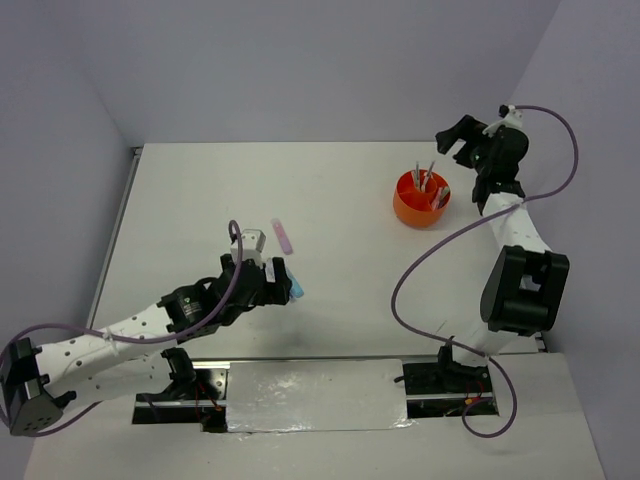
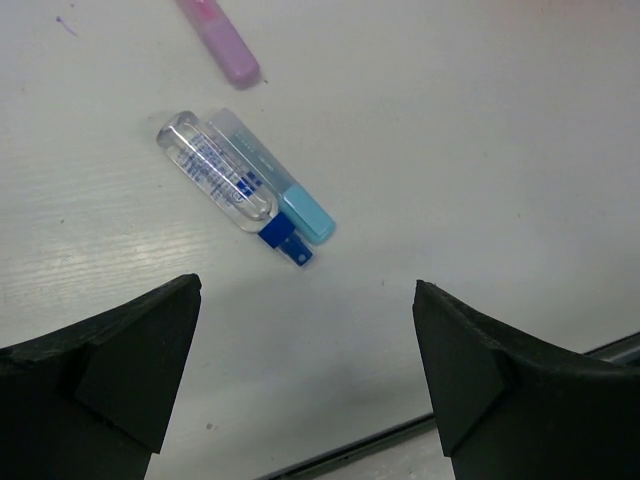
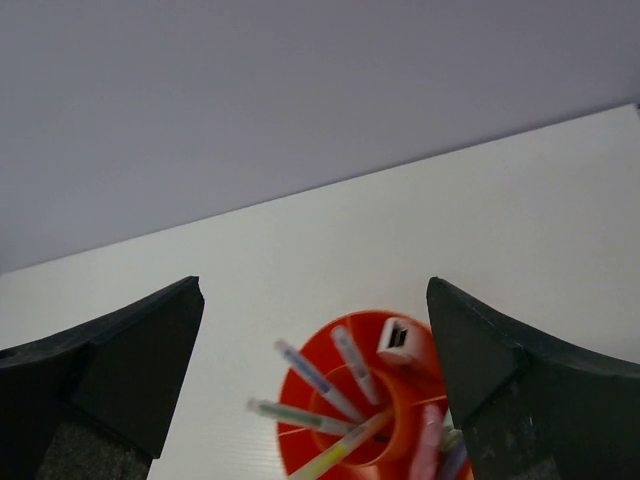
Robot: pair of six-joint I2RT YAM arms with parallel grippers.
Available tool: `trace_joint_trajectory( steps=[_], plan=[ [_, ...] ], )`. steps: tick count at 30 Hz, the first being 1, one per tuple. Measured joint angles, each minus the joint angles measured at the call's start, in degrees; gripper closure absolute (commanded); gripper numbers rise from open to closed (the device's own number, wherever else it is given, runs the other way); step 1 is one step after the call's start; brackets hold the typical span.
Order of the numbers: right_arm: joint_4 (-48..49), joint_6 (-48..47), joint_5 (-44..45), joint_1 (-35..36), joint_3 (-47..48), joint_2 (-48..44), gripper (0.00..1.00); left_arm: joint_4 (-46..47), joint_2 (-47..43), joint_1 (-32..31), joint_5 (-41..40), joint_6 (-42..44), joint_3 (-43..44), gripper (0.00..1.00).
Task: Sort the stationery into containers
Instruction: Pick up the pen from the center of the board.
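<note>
- Left gripper (image 2: 305, 292): fingers (image 2: 130, 350) spread wide with nothing between them, hovering low over the white table (image 2: 500, 150).
- Just past the fingertips are a clear-and-blue piece (image 2: 222, 178) and a pale blue marker (image 2: 262, 165). Both lie flat, side by side, touching along their length and angled the same way.
- The piece's dark blue end and the marker's brighter cap both point toward the gripper.
- Pink marker (image 2: 222, 42) lies flat further out, apart from that pair, with its far end cut off by the frame edge.
- Top view: the left arm reaches to mid-table and covers most of the pair, so only a blue tip shows beside the jaw. The pink marker is just beyond.
- Right gripper (image 3: 313, 288): fingers (image 3: 480, 370) also wide apart and empty, raised above the orange organiser (image 3: 300, 395) on its far side.
- The organiser stands upright on the table at far right, well apart from the three loose items.
- Inside it are two grey-blue pens (image 3: 305, 368), a greenish pen (image 3: 290, 414), a yellow pen (image 3: 335, 452), a pink stick (image 3: 426, 450) and a small white piece (image 3: 397, 341) by the rim.
- All the pens lean outward; which compartment each sits in, cannot tell.
</note>
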Motion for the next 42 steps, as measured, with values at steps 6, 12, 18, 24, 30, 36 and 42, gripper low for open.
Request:
trace_joint_trajectory(
  steps=[6,12,18,24,30,36,42],
  plan=[
    [0.7,4.4,7.3,6.6,-13.7,-12.0,0.0,-3.6,6.3,1.7,-4.1,-3.0,6.5,0.01],
    [-10.7,-0.8,32.3,34.5,-17.1,-31.3,0.0,-7.5,20.0,9.0,-5.5,-4.2,18.6,0.01],
    [-16.4,-0.3,36.8,38.7,-19.8,-48.2,0.0,-11.8,36.3,12.2,-6.3,-4.9,32.0,0.06],
    [-29.6,-0.3,44.6,46.6,-17.1,-51.3,0.0,-14.2,49.2,14.5,-5.5,-6.0,39.3,0.08],
    [-29.1,-1.6,35.0,47.2,-23.8,-57.4,0.0,-16.0,55.6,17.4,-4.0,-6.1,41.8,0.1],
    [-30.9,-2.5,28.0,47.3,-22.5,-55.0,0.0,-15.4,56.9,21.0,-1.5,-5.8,44.3,0.18],
    [-30.8,-1.7,22.2,47.9,-25.4,-51.2,0.03,-15.0,61.3,24.7,0.9,-5.6,48.1,0.22]
  ],
)
